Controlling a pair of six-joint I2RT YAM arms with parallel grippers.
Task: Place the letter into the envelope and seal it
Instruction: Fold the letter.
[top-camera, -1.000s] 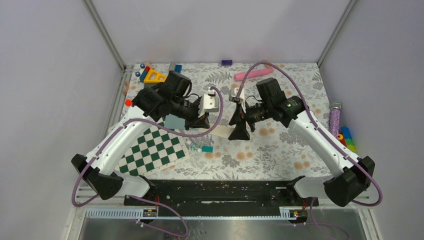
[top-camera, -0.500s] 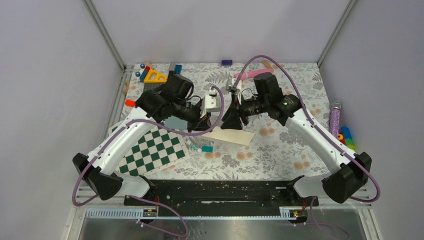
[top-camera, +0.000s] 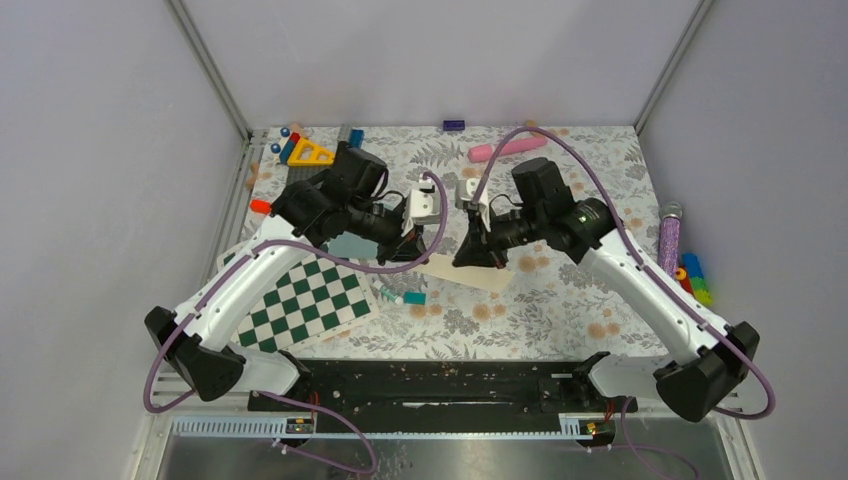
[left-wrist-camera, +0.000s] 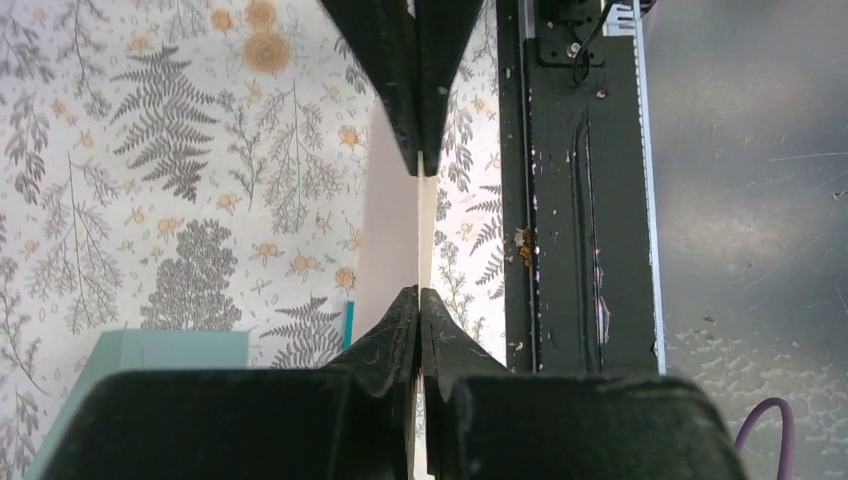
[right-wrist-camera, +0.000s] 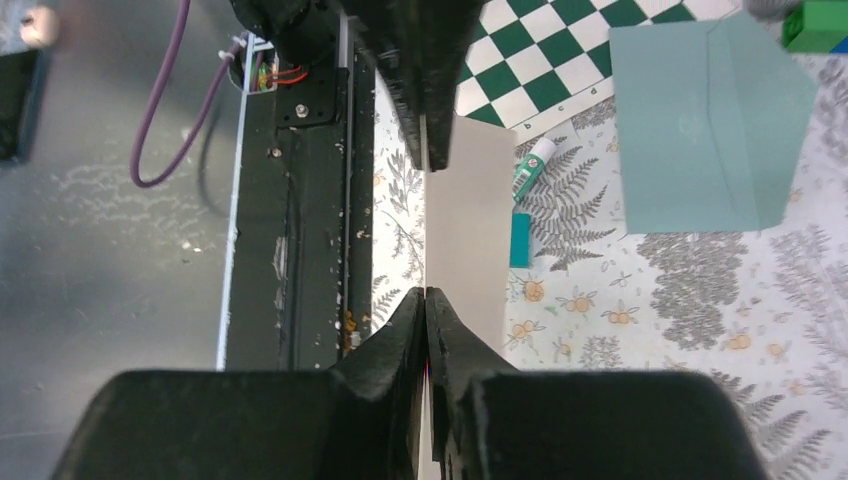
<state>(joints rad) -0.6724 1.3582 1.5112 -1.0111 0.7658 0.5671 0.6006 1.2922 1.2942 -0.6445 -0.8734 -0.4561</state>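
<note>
Left gripper (left-wrist-camera: 418, 231) and right gripper (right-wrist-camera: 427, 228) each clamped on the letter (top-camera: 472, 269), sheet edge-on at both wrists, right of the envelope (top-camera: 349, 243).

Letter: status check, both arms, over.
Left gripper shut on letter; right gripper shut on letter. Letter not in envelope; envelope lies flat, apart. Glue stick, teal block close by.
</note>
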